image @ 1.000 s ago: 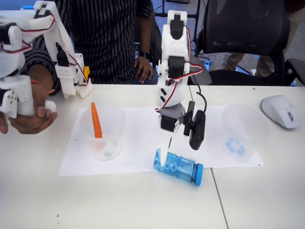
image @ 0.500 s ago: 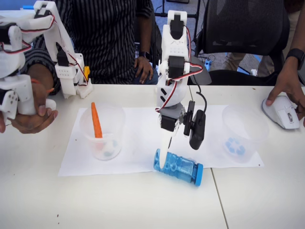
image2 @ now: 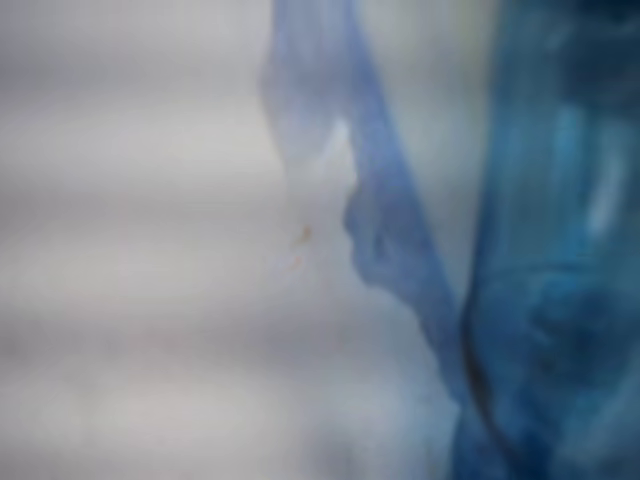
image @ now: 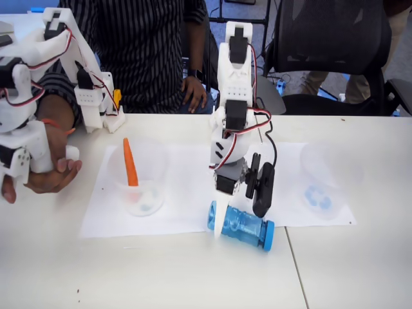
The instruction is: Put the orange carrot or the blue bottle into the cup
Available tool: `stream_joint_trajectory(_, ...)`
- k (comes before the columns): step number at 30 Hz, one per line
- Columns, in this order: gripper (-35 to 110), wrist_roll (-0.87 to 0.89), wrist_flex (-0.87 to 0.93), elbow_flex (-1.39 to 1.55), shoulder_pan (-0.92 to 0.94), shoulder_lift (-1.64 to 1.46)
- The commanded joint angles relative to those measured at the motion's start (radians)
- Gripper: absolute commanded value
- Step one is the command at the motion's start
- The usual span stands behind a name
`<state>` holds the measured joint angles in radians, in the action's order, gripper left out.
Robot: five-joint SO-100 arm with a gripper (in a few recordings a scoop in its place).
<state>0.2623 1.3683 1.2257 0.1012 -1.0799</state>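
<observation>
The blue bottle (image: 248,228) lies on its side at the front edge of the paper, cap pointing right. My gripper (image: 225,224) has come down over its left, bottom end. One white finger (image: 219,223) stands in front of the bottle, the other is hidden behind it, and the jaws look open around it. The wrist view is a close blur of the blue bottle (image2: 550,250). The cup (image: 328,174), clear with a blue swirl on its base, stands to the right. The orange carrot (image: 130,164) stands upright in a second clear cup (image: 138,180) on the left.
A white paper sheet (image: 187,193) lies under the cups. The table is bare at the far right. A person in a striped shirt (image: 148,51) sits behind the table. A table seam (image: 295,270) runs down the front right.
My gripper has dropped lower, its white finger now reaching down in front of the bottle. The bottle has not shifted. The hand that rested on the mouse is gone.
</observation>
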Motion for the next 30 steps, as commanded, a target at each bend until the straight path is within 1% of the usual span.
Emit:
stream_joint_trajectory(1, 47, 0.011, 0.002, -0.074, 0.012, -0.048)
stream_joint_trajectory(16, 46, 0.011, -0.002, -0.077, 0.012, -0.055)
stream_joint_trajectory(25, 26, 0.021, -0.002, -0.077, 0.012, -0.055)
stream_joint_trajectory(30, 19, 0.021, -0.002, -0.077, 0.012, -0.057)
